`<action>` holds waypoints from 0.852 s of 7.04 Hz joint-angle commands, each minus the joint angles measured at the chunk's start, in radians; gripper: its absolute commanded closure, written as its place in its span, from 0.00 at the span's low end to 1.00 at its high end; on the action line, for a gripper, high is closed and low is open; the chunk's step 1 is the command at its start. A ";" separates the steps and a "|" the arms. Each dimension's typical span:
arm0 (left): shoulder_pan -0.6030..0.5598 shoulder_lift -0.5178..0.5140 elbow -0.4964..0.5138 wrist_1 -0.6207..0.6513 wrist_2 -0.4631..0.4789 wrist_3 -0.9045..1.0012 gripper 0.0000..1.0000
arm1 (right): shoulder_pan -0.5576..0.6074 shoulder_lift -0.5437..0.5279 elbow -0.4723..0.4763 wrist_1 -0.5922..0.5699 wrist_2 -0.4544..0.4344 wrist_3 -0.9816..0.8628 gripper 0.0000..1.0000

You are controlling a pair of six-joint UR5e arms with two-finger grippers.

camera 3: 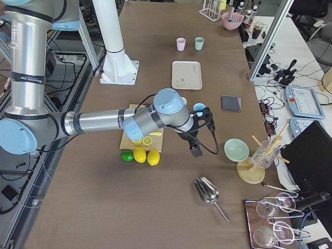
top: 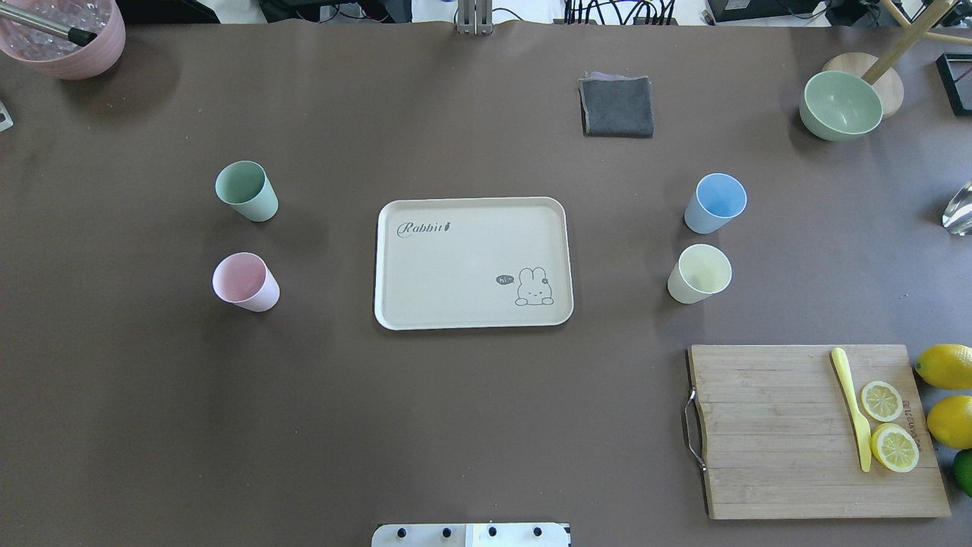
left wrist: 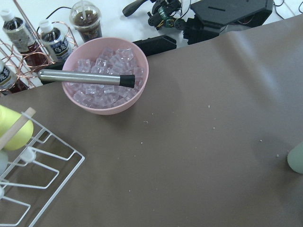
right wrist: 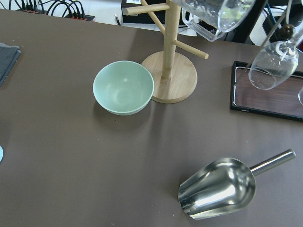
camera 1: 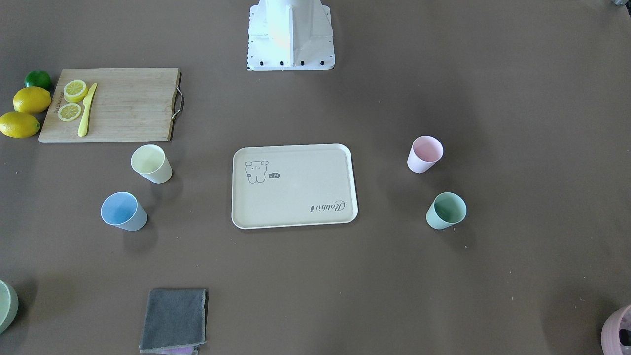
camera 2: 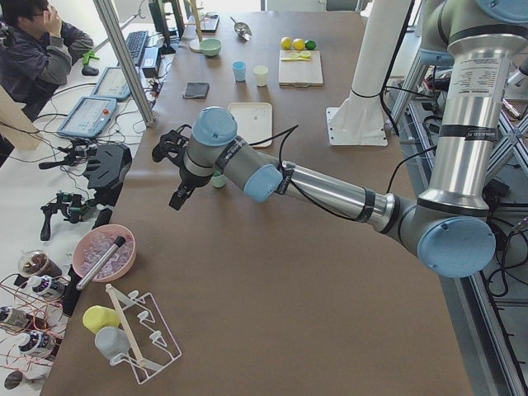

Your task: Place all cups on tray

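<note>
The cream tray [top: 456, 258] lies mid-table with nothing on it; it also shows in the front-facing view [camera 1: 296, 192]. The mint green cup [top: 246, 191] and pink cup [top: 245, 282] stand upright to its left in the overhead view. The light blue cup [top: 715, 203] and pale yellow cup [top: 699, 273] stand upright to its right. My left gripper [camera 2: 159, 147] hovers over the table's left end, beyond the mint green cup. My right gripper [camera 3: 207, 117] hovers past the light blue cup [camera 3: 199, 108]. Both are open.
A wooden cutting board [top: 767, 433] with lemon slices and a yellow knife lies front right, with whole lemons [top: 945, 366] beside it. A grey cloth [top: 616, 106] and a pale green bowl [top: 841, 105] sit at the far side. A pink ice pot [top: 68, 45] is far left. A metal scoop [right wrist: 218, 187] lies near the right end.
</note>
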 commanded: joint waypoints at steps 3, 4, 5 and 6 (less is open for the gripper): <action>0.190 -0.028 0.030 -0.053 0.003 -0.288 0.01 | -0.216 0.084 -0.004 0.005 -0.061 0.245 0.00; 0.245 -0.051 0.028 -0.055 0.061 -0.345 0.00 | -0.269 0.102 -0.007 0.000 -0.069 0.307 0.00; 0.355 -0.087 0.033 -0.056 0.140 -0.467 0.01 | -0.312 0.113 -0.001 0.003 -0.078 0.477 0.00; 0.419 -0.158 0.076 -0.053 0.156 -0.561 0.03 | -0.358 0.119 0.002 0.006 -0.115 0.537 0.00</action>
